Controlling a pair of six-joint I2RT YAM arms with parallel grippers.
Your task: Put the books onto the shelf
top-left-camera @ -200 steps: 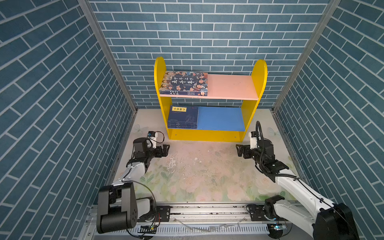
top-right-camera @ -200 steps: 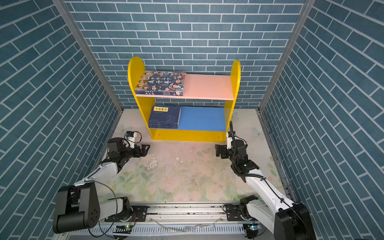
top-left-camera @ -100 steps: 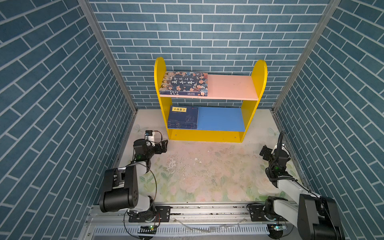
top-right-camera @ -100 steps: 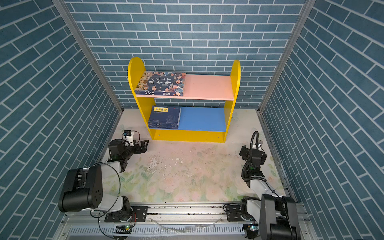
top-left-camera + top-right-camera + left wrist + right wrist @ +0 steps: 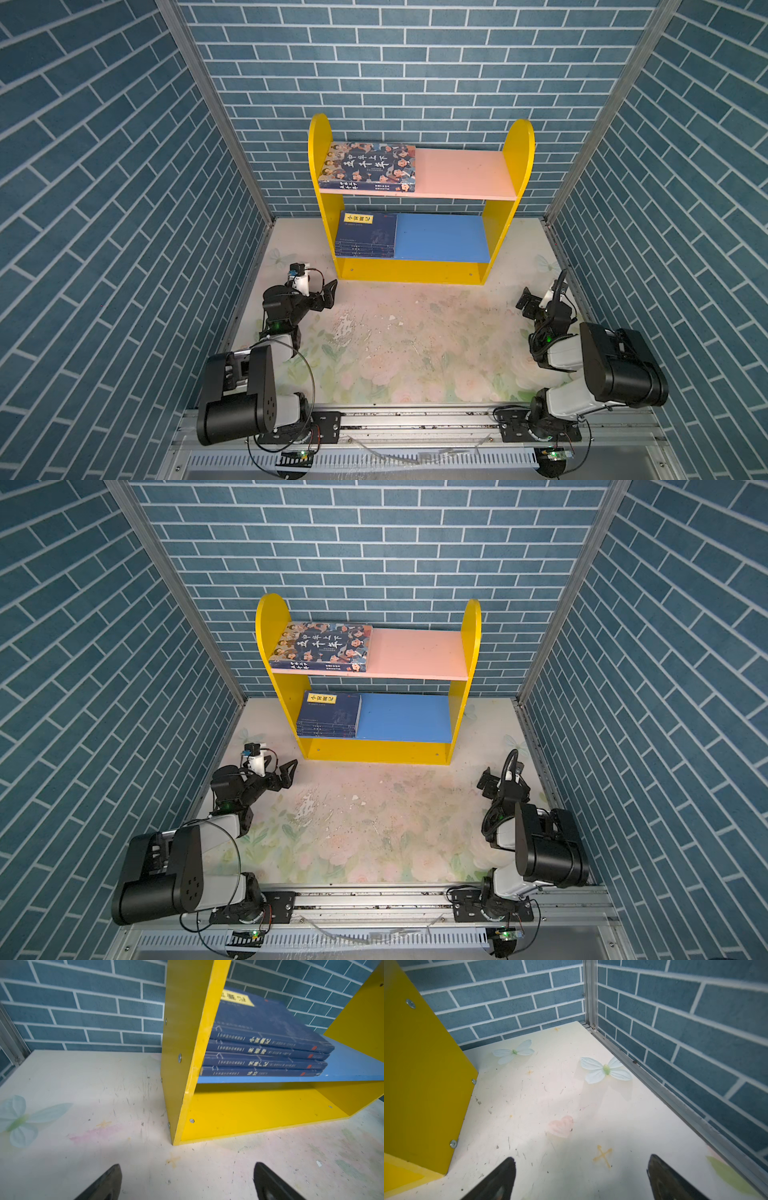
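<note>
Blue brick-pattern walls (image 5: 374,75) enclose a scuffed tabletop (image 5: 399,345) printed with pale flowers and butterflies. Against the back wall stands the shelf (image 5: 517,166), made of flat painted boards with round-topped yellow sides. In both top views the large book (image 5: 370,166) with cartoon faces lies flat at the left end of the pink upper board (image 5: 461,172). The navy books (image 5: 365,235) lie stacked at the left end of the blue lower board (image 5: 440,237), whose rear edge shows below the upper board. From above, only the top cover and its yellow label show clearly. The left wrist view shows four thin spines (image 5: 264,1055), their ends cut off by a yellow side panel (image 5: 187,1043) and their lettering too blurred to read. The left gripper (image 5: 187,1167) and right gripper (image 5: 581,1158) both stand spread wide and hold nothing, low over the table before the shelf and well apart.
</note>
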